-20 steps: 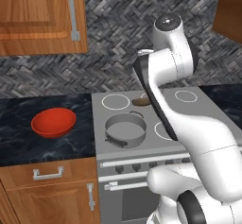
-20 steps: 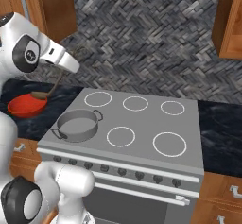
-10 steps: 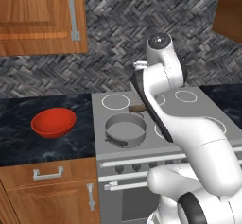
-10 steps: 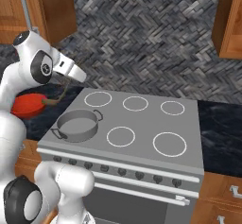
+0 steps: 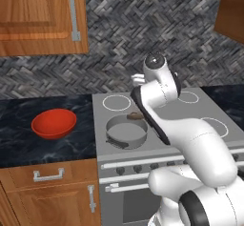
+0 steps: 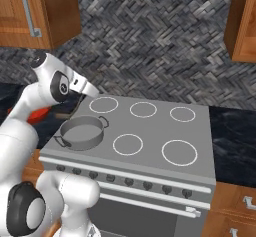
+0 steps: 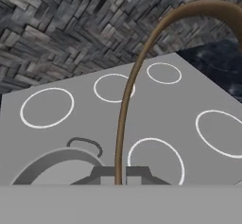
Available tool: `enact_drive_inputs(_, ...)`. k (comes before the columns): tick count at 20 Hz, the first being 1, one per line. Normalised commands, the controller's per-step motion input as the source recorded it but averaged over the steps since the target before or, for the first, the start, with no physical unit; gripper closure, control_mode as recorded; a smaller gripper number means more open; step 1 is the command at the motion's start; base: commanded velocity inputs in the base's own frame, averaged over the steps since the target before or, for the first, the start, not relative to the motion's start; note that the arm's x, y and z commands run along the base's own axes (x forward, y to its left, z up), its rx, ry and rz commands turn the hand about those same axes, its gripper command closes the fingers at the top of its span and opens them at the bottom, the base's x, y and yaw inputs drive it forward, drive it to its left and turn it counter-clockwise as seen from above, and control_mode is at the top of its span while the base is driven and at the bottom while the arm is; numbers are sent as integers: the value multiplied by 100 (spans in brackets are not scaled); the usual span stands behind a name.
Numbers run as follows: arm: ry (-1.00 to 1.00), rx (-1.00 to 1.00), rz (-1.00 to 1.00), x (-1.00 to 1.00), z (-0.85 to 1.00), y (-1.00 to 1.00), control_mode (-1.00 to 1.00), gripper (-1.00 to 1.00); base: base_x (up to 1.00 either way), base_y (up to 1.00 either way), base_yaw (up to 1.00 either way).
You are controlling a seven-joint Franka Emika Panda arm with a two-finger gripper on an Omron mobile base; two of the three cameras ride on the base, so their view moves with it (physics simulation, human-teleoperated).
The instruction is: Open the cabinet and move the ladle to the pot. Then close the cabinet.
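Grey pot [image 5: 125, 131] sits on the stove's [image 6: 150, 131] front-left burner. Over its rim, the gripper [image 7: 119, 176] is clamped on the ladle [image 7: 127, 100]; the slim handle curves away from the fingers, and the bowl [image 5: 136, 116] hangs at the pot's back edge. Above the tabletop's [image 5: 19, 139] left part, the cabinet [image 5: 40, 17] door is shut. A red bowl [image 5: 54, 123] rests left of the stove.

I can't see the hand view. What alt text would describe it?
A thin brown ladle handle arcs up from the shut claw over a grey pot on a stovetop with ringed burners, herringbone tile behind.
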Motion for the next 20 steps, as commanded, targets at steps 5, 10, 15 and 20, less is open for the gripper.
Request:
enact_drive_inputs(5, -1, 0, 0, 35, -34, 0, -100, 100, 0, 0, 0)
enact_drive_inputs(10, 0, 0, 0, 32, -30, 0, -100, 100, 0, 0, 0)
enact_drive_inputs(15, 0, 0, 0, 25, -22, 0, -100, 100, 0, 0, 0)
enact_drive_inputs(20, 0, 0, 0, 27, -20, 0, -100, 100, 0, 0, 0)
